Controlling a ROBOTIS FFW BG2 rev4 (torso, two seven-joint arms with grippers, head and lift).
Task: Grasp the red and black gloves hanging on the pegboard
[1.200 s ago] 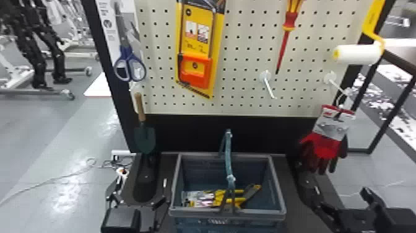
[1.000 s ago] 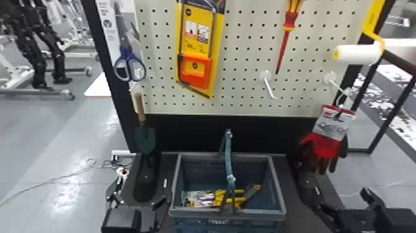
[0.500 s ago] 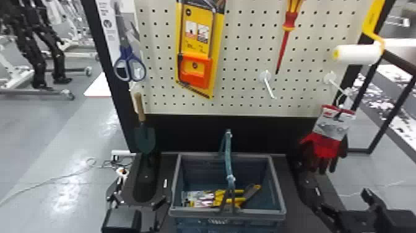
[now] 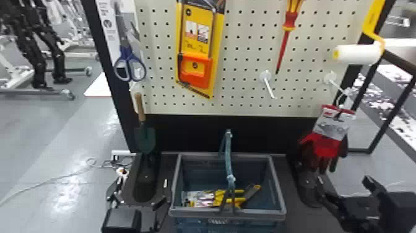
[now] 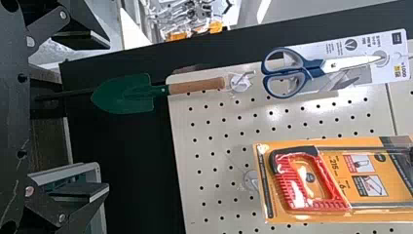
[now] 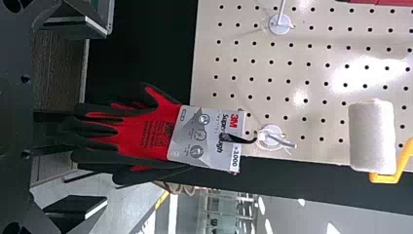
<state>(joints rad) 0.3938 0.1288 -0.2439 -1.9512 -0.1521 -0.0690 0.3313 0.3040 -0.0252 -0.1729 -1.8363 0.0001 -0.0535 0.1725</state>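
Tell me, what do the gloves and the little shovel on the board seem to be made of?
The gloves look like red fabric with a matte black coating on the fingers, probably rubber. The shovel has a green painted blade, likely metal, and a pale tan handle that looks wooden.

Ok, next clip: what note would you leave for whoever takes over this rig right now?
Left claw: open, empty, parked low beside the basket.
Right claw: open, empty, just below the red and black gloves.
Gloves: hanging by their card from the hook at the lower right of the pegboard.
Done: right claw lined up under the gloves.
Left: probably rise around them and close; nothing is gripped yet.
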